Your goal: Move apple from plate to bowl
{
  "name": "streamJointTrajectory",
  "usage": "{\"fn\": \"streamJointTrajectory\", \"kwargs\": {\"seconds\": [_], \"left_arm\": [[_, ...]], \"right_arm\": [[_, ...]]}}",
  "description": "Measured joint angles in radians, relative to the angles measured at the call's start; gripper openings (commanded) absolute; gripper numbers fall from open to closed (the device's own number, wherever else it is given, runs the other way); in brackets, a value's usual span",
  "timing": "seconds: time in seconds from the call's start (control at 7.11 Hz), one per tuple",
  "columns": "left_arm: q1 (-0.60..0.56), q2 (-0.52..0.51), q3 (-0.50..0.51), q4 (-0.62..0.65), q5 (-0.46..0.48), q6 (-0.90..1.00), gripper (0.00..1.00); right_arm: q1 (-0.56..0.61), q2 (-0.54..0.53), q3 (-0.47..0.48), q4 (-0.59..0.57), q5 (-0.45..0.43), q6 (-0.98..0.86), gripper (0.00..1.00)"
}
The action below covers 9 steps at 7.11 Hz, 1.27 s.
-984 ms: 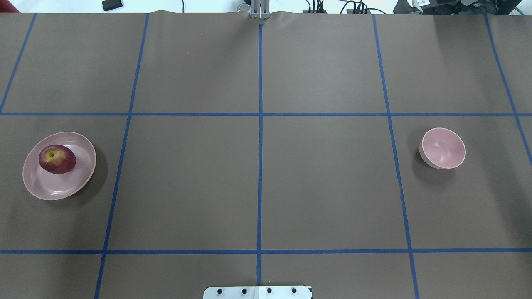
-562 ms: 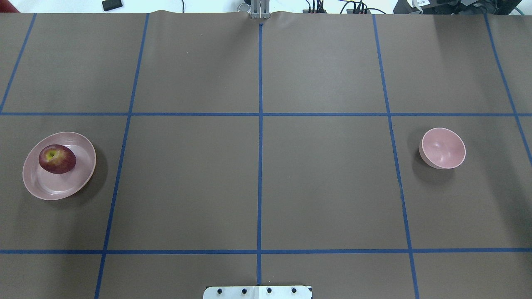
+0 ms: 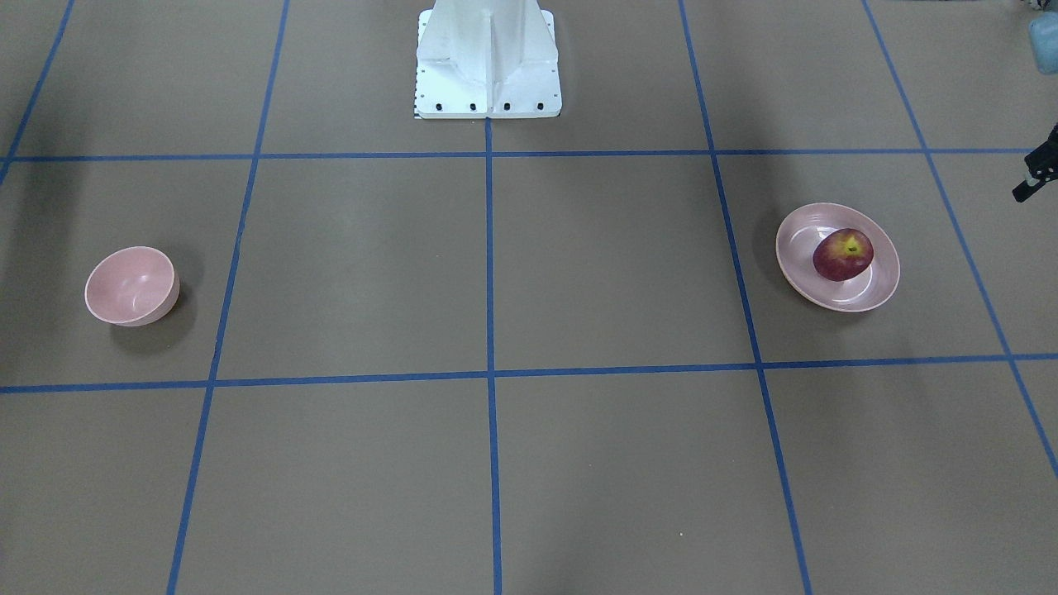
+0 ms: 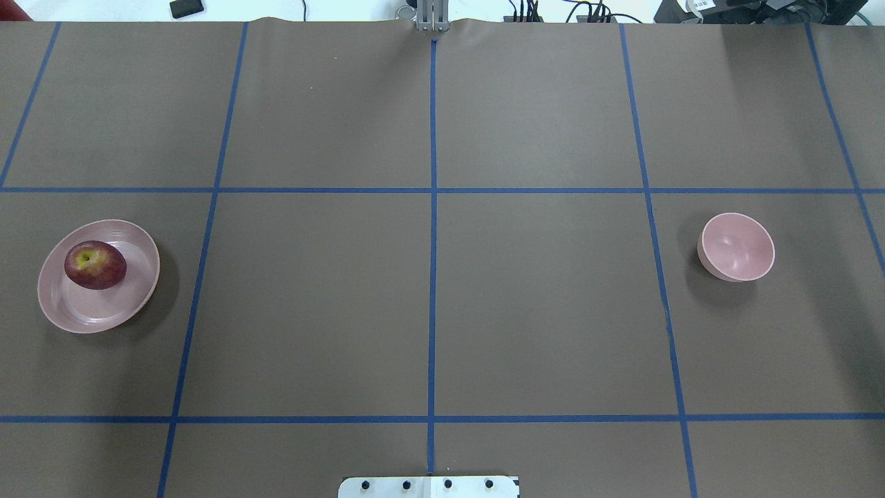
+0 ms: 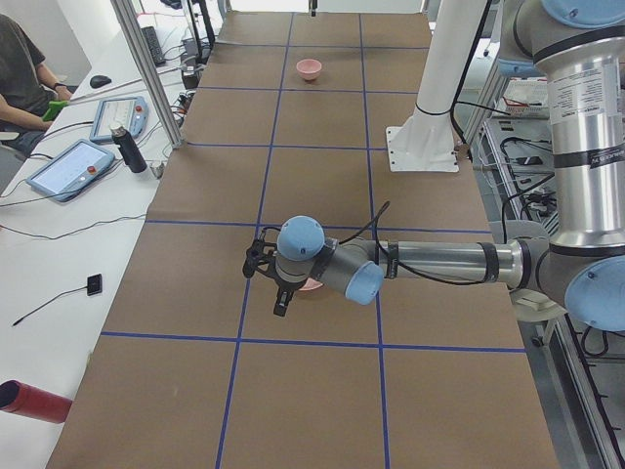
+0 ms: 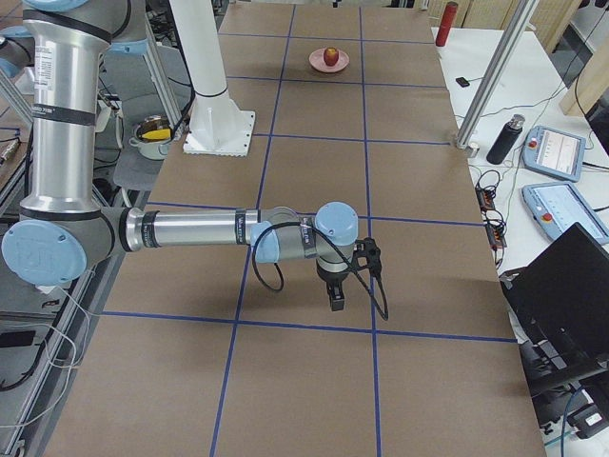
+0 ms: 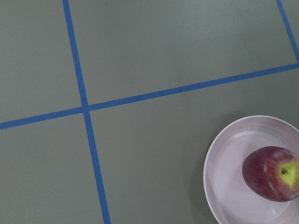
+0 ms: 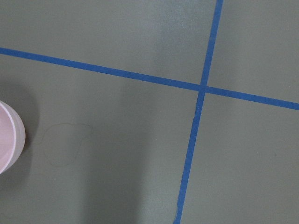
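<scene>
The dark red apple lies in the wide pink plate at the table's left; both show in the front view, the apple on the plate, and in the left wrist view, the apple on the plate. The small pink bowl stands empty at the right, but at the left in the front view. My left gripper hangs above and beside the plate; I cannot tell if it is open. My right gripper hangs near the bowl, whose rim shows in the right wrist view; I cannot tell its state.
The white robot base stands at the table's near middle edge. Blue tape lines divide the brown table. A bottle, tablets and a laptop lie on the side bench. A person sits there.
</scene>
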<state>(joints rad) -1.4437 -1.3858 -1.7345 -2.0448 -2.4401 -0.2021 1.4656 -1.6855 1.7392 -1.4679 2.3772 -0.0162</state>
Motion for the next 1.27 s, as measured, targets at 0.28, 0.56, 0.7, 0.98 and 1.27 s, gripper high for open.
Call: {"fn": "streamJointTrajectory", "kwargs": {"seconds": [0.28, 0.56, 0.7, 0.98, 1.27], "left_arm": [[-0.001, 0.001, -0.005, -0.004, -0.005, -0.004, 0.98], [-0.001, -0.002, -0.004, -0.006, 0.001, -0.023, 0.98], [-0.001, -0.002, 0.0, -0.006, 0.003, -0.026, 0.98], [-0.001, -0.003, 0.004, -0.007, 0.004, -0.03, 0.98], [-0.001, -0.004, 0.002, -0.006, 0.003, -0.039, 0.98]], "right_arm": [[-0.07, 0.019, 0.001, 0.035, -0.001, 0.107, 1.0], [-0.201, 0.029, -0.004, 0.202, -0.007, 0.378, 0.98], [-0.271, 0.036, -0.012, 0.271, -0.023, 0.486, 0.98], [-0.362, 0.078, -0.057, 0.327, -0.052, 0.564, 0.93], [-0.402, 0.138, -0.133, 0.335, -0.057, 0.574, 0.72]]}}
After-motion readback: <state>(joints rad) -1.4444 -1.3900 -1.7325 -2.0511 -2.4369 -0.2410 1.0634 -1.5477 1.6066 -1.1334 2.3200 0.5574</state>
